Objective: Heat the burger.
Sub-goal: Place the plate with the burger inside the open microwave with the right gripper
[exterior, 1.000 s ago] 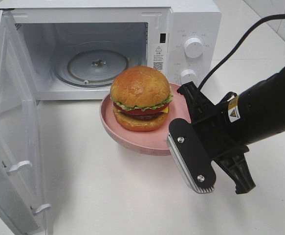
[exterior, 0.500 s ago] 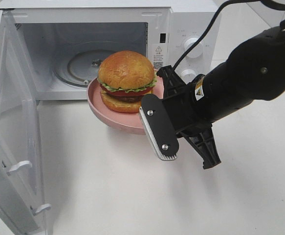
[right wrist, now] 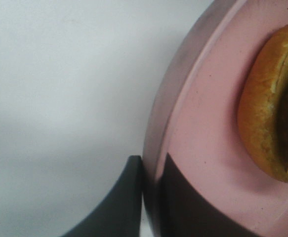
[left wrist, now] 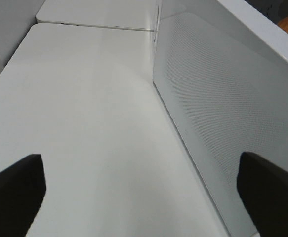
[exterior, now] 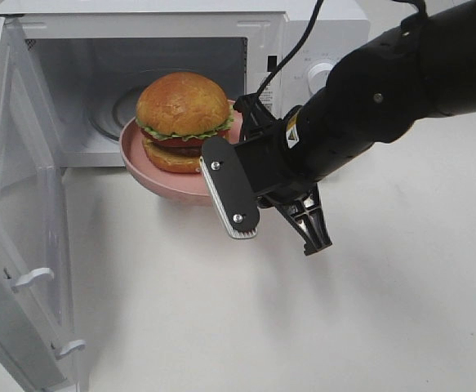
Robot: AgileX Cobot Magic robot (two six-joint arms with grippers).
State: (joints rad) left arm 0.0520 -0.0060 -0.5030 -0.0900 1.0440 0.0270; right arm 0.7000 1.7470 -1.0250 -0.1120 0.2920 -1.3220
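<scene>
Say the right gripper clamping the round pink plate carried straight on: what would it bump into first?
Likely an inner wall of the open white microwave. The right gripper aims into its cavity, over the glass turntable; depth is hard to judge.

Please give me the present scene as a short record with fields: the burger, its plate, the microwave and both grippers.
burger: upright on the pink plate
pink plate: held by its rim, at the microwave's opening
microwave: door wide open, glass turntable partly visible inside
right gripper: shut on the pink plate's rim
left gripper: open, holding nothing, near the door
</scene>
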